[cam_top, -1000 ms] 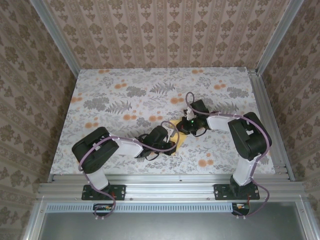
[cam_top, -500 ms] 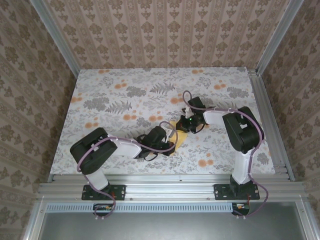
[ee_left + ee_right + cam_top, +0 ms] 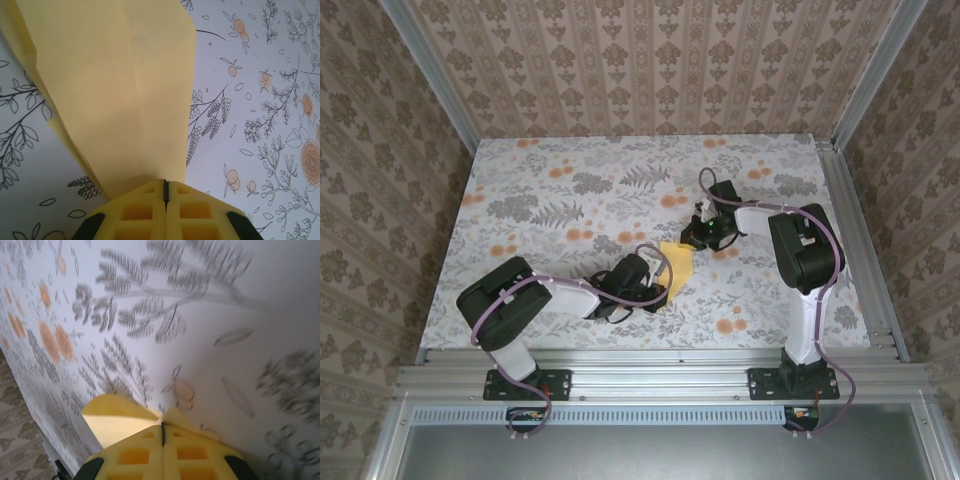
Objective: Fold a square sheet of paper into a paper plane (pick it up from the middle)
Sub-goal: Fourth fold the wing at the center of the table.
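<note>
Noted: left gripper point(image 3: 165, 185) is clamped shut on the near end of the part-folded square sheet of paper point(image 3: 115, 90), anchoring it on the table point(image 3: 570, 205) between the arms, while right gripper point(image 3: 162, 428), also shut, seems to nip its far corner, probably to tension the crease.

Counter point(image 3: 540, 270): pale surface printed with grey leaves and ferns.
Orange flower prints point(image 3: 580, 235): scattered over the counter, one pair left of its centre.
Orange rose print point(image 3: 312, 165): on the counter among thin line-drawn sprigs.
Wallpaper walls point(image 3: 650, 70): brown damask, behind and beside the counter.
Aluminium rail point(image 3: 660, 380): along the counter's near edge.
</note>
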Controlling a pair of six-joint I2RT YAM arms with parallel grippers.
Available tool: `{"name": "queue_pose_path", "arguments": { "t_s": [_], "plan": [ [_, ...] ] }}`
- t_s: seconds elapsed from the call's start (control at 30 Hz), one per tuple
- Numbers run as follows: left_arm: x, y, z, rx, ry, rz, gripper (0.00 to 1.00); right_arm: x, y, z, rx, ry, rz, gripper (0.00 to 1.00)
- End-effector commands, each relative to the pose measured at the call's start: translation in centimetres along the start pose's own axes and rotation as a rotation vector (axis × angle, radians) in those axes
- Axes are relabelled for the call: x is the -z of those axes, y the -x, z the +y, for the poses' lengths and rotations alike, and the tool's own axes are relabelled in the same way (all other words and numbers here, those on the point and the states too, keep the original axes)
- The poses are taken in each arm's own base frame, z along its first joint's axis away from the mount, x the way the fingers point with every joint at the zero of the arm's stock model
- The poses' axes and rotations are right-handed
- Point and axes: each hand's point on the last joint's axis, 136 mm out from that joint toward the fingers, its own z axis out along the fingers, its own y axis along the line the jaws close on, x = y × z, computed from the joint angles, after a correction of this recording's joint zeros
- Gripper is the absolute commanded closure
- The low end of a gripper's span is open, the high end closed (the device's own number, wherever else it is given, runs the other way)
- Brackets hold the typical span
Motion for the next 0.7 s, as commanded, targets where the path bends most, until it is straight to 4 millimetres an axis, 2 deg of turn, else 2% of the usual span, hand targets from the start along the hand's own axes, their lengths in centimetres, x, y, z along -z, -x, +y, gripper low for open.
{"name": "queue_pose_path", "arguments": {
  "t_s": [0.0,0.13,0.3,0.43,0.53,0.67],
  "plan": [
    [1.1,-8.4,3.8,0.067,0.124,0.288,1.0,0.7,4.4,-3.8,-0.023,-0.122,-0.139,0.94],
    [1.1,-7.9,3.4,0.062,0.115,0.279,1.0,1.2,5.3,-3.2,-0.017,-0.109,-0.152,0.93],
    [0.7,-6.2,2.4,0.044,0.09,0.25,1.0,2.8,4.2,-1.7,-0.001,-0.067,-0.157,0.92],
    [0.5,-4.0,0.8,0.027,0.047,0.209,0.98,4.5,1.8,-0.5,0.006,-0.017,-0.146,0.84],
    [0.6,-2.3,-0.2,0.017,0.018,0.169,0.94,4.9,-0.7,0.5,-0.016,0.068,-0.101,0.73],
    [1.1,-0.6,-1.2,0.01,-0.008,0.128,0.88,4.9,-3.8,2.1,-0.024,0.149,-0.058,0.63]
  ]
}}
